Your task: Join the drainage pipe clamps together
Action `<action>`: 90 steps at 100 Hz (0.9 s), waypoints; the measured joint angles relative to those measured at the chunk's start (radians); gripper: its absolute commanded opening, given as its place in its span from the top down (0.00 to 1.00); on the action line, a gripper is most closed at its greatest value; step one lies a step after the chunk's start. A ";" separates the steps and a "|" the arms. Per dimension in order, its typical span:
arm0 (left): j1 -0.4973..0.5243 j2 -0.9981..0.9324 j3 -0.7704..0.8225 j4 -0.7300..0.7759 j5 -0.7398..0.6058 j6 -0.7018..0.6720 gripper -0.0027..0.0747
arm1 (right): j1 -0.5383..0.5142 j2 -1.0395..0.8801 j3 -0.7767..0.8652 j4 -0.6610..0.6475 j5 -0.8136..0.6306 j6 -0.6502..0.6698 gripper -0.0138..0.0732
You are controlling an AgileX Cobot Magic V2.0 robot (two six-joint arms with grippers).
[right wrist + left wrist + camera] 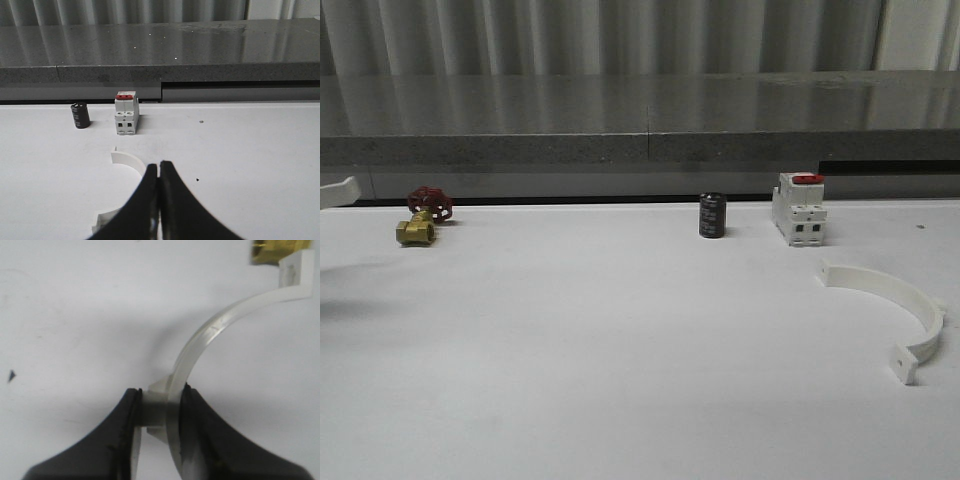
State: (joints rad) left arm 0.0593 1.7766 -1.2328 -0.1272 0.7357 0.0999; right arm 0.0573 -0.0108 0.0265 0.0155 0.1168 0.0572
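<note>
One white half-ring drainage pipe clamp [890, 285] lies flat on the table at the right, its tabbed ends toward the left and the front. In the right wrist view this clamp [128, 159] curves out from behind my right gripper [159, 167], which is shut with nothing between its fingers. The other drainage pipe clamp [210, 335] is held in my left gripper [160, 400], which is shut on its band beside a small block. An end of that held clamp [340, 190] pokes in at the far left edge of the front view.
A brass valve with a red handle [420, 220] sits at the back left. A black cylinder [712, 215] and a white boxy switch with a red top [799, 208] stand at the back centre-right. A grey ledge [640, 120] runs behind the table.
</note>
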 measured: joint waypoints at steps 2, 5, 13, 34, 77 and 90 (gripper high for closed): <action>-0.017 -0.007 0.000 0.000 0.005 -0.016 0.94 | 0.000 0.000 0.000 0.000 0.000 0.000 0.92; -0.041 -0.020 0.000 0.000 0.009 -0.038 0.94 | 0.000 0.000 0.000 0.000 0.000 0.000 0.92; -0.113 -0.033 0.000 -0.001 0.014 -0.100 0.94 | 0.000 0.000 0.000 0.000 0.000 0.000 0.92; -0.305 -0.007 0.000 0.031 -0.010 -0.256 0.94 | 0.000 0.000 0.000 0.000 0.000 0.000 0.92; -0.496 0.138 -0.047 0.100 -0.049 -0.423 0.94 | 0.000 0.000 0.000 0.000 0.000 0.000 0.92; -0.517 0.173 -0.080 0.101 -0.050 -0.439 0.92 | 0.000 0.000 0.000 0.000 0.000 0.000 0.92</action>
State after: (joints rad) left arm -0.4578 1.9501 -1.3125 -0.0262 0.6855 -0.3393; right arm 0.0573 -0.0108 0.0265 0.0155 0.1168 0.0572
